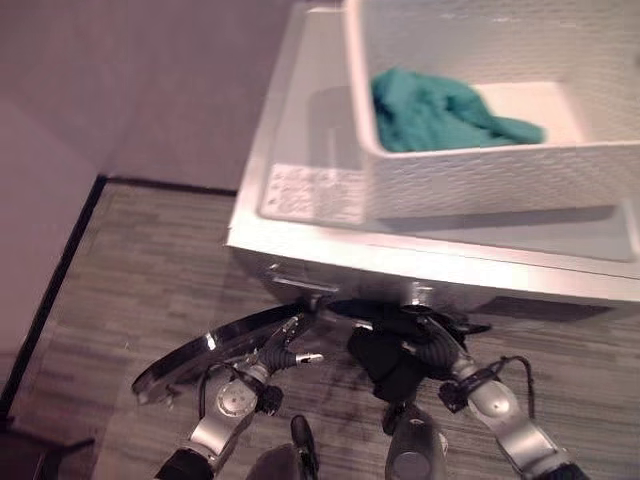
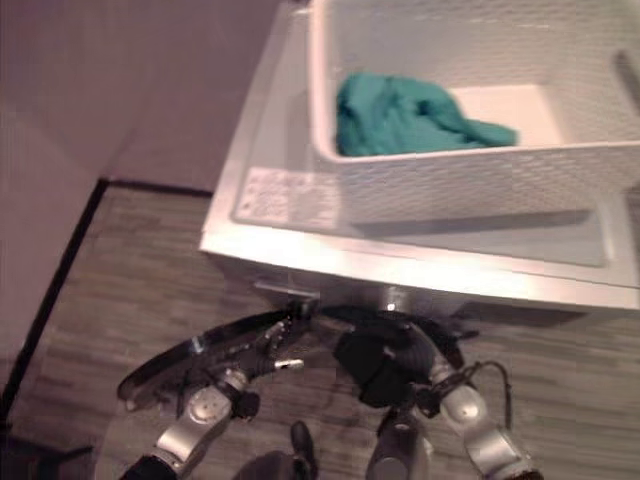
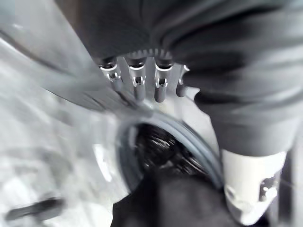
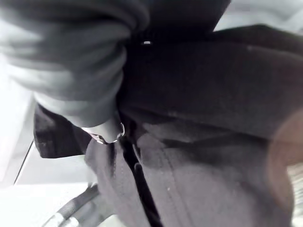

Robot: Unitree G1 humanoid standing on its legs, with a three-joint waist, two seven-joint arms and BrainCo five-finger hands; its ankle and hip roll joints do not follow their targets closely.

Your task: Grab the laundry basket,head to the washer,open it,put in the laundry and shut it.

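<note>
A dark grey garment (image 1: 385, 362) is clutched in the curled right hand (image 1: 437, 350) at the white washer's (image 1: 300, 195) opening. The left hand (image 1: 283, 352), fingers straight, is kept by the open round glass door (image 1: 200, 352). Teal cloth (image 1: 440, 112) remains in the white perforated basket (image 1: 480, 180); trailing fabric could catch the seal.

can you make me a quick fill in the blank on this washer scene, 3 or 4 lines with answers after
1. The white laundry basket stands on top of the ____.
2. The cloth lying inside the basket is ____ in colour.
3. The round washer door below hangs ____.
4. The dark garment at the drum opening is held by the robot's ____ hand, while the left hand is at the door.

Missing words: washer; teal; open; right
</note>
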